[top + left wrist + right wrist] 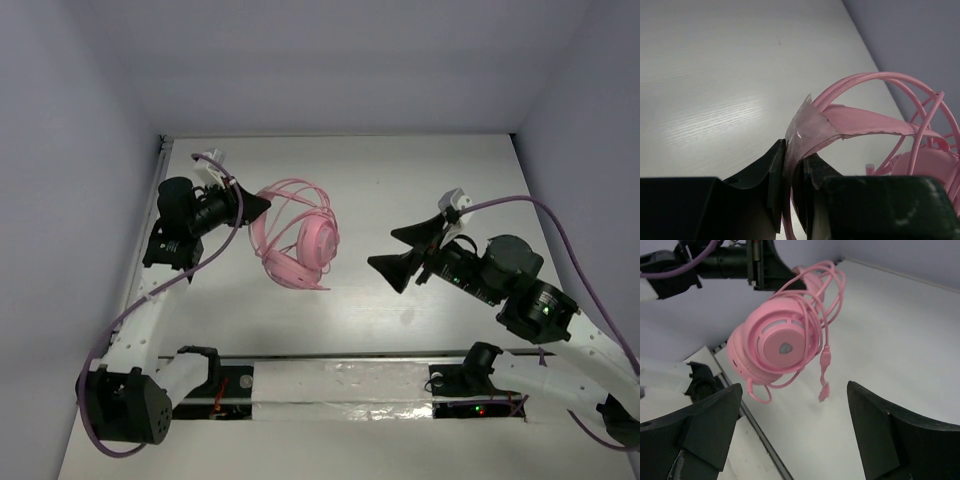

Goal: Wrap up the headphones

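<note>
The pink headphones hang in the air over the table's middle left, held by the headband. My left gripper is shut on the headband's inner strap; the thin pink double headband arches to the right. In the right wrist view the round cups hang together with the pink cable looped around them, and its plug end dangles free. My right gripper is open and empty, to the right of the headphones, apart from them, its fingertips wide apart.
The white table is walled at the back and both sides. A metal rail runs along the near edge by the arm bases. Purple arm cables loop at the right and left sides.
</note>
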Motion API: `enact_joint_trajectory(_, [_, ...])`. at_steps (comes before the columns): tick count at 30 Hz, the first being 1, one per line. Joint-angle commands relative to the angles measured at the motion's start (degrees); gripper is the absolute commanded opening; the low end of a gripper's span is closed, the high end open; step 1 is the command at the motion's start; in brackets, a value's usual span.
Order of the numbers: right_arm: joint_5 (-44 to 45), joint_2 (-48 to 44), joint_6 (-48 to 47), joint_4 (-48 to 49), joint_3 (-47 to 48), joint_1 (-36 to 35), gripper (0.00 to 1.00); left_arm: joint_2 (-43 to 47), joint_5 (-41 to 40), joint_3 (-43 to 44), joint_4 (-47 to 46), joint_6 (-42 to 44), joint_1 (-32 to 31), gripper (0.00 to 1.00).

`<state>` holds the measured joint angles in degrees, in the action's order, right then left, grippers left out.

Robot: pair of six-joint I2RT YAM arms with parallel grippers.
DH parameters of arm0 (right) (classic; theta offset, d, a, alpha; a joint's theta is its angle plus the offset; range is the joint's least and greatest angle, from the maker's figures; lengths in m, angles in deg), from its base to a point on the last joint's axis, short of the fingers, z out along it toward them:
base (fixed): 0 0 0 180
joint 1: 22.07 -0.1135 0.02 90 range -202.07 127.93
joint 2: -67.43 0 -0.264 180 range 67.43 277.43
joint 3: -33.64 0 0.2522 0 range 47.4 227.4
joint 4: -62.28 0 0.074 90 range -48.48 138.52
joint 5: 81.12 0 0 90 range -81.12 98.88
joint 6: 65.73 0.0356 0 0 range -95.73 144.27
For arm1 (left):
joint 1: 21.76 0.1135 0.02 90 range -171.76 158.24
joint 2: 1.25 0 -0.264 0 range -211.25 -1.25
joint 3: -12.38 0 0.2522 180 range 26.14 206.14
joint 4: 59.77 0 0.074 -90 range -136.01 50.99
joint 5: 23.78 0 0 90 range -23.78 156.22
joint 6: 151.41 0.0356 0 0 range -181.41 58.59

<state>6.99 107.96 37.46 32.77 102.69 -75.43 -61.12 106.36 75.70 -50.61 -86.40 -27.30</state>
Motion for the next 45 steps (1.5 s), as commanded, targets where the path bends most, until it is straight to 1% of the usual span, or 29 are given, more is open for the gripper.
enact_joint_trajectory(1, [8.0,-0.9,2.2,3.5,-0.7,-0.4,0.91,1.3,-5.4,3.7,8.1,4.9,0.3,0.0])
enact_joint_trajectory(2, [8.9,-1.0,2.6,3.5,-1.1,-0.4,0.91,0.6,-7.0,4.3,10.0,5.6,0.3,0.0])
enact_joint_trajectory(4, [11.5,-1.2,3.8,3.9,-1.5,-0.4,0.91,-1.5,-8.2,5.3,10.6,6.4,0.3,0.0])
enact_joint_trajectory(6, [12.1,-1.2,4.2,4.2,-2.2,-0.4,0.9,-3.3,-8.9,5.2,8.0,5.7,0.3,0.0])
enact_joint_trajectory(7, [12.1,-1.2,4.5,4.7,-2.5,-0.4,0.9,-5.9,-8.9,5.3,7.1,4.8,0.3,0.0])
enact_joint_trajectory(8, [11.8,-1.3,4.6,4.9,-2.6,-0.4,0.9,-7.3,-9.1,5.4,5.0,4.2,0.3,0.0])
enact_joint_trajectory(12, [11.4,-1.0,5.0,6.5,-3.7,-0.4,0.9,-14.9,-12.6,6.4,-2.5,1.4,-3.2,0.0])
enact_joint_trajectory(13, [11.5,-0.7,5.1,7.2,-4.0,-0.4,0.9,-18.5,-13.7,7.4,-3.9,0.7,-5.1,0.0])
enact_joint_trajectory(15, [11.2,-0.1,5.2,7.8,-4.3,-0.4,0.9,-22.5,-15.4,8.8,-8.1,-1.5,-6.8,0.0])
enact_joint_trajectory(16, [11.1,-0.1,5.2,8.5,-4.6,-0.4,0.89,-26.7,-16.2,10.3,-9.4,-2.3,-7.7,0.0])
enact_joint_trajectory(17, [11.2,0.1,5.2,8.9,-4.7,-0.4,0.89,-28.9,-17.0,11.0,-11.9,-3.2,-9.1,0.0])
enact_joint_trajectory(19, [10.8,0.2,5.2,9.5,-4.9,-0.4,0.89,-34.4,-17.1,13.5,-14.5,-6.0,-10.5,0.0])
enact_joint_trajectory(21, [10.4,0.6,5.2,9.5,-5.0,-0.4,0.89,-37.8,-17.2,15.5,-17.4,-8.2,-12.3,0.0])
enact_joint_trajectory(25, [10.7,0.9,5.4,9.7,-5.5,-0.4,0.89,-46.2,-17.8,22.5,-18.1,-9.7,-14.5,0.0])
enact_joint_trajectory(28, [10.7,1.0,5.4,9.7,-5.7,-0.4,0.89,-50.3,-18.7,25.5,-17.7,-11.0,-16.0,0.0])
enact_joint_trajectory(30, [11.4,1.0,5.4,9.7,-5.7,-0.4,0.89,-52.0,-19.7,26.3,-17.5,-11.9,-16.6,0.0])
enact_joint_trajectory(35, [13.5,1.4,6.0,10.3,-6.0,-0.4,0.89,-56.8,-21.8,28.6,-16.8,-13.9,-21.1,0.0])
enact_joint_trajectory(38, [15.9,1.6,7.4,10.8,-6.2,-0.4,0.89,-57.7,-24.2,28.4,-16.8,-14.3,-23.1,0.0])
enact_joint_trajectory(40, [16.9,1.4,8.3,10.7,-6.2,-0.4,0.9,-57.0,-25.2,26.9,-17.5,-14.8,-23.1,0.0])
enact_joint_trajectory(42, [17.4,1.1,8.4,10.7,-5.9,-0.4,0.9,-55.9,-26.5,25.9,-17.9,-14.7,-23.1,0.07])
enact_joint_trajectory(43, [17.8,0.9,8.5,10.5,-5.8,-0.4,0.91,-54.4,-27.1,24.7,-18.0,-14.5,-23.1,0.17])
enact_joint_trajectory(45, [18.0,0.2,8.8,10.6,-5.8,-0.4,0.92,-52.5,-29.2,23.9,-17.9,-13.9,-23.1,0.27])
